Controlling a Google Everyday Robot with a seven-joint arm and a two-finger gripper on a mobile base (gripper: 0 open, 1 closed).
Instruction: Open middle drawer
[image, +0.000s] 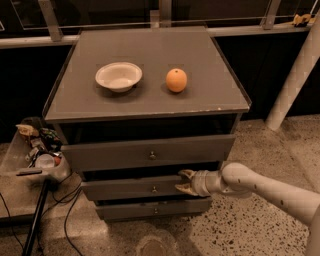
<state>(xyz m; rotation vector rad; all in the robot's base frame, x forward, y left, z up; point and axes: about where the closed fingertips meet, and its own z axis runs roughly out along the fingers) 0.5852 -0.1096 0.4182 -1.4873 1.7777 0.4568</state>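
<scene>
Likely lab: tool (181, 181) by middle drawer (125, 190)
</scene>
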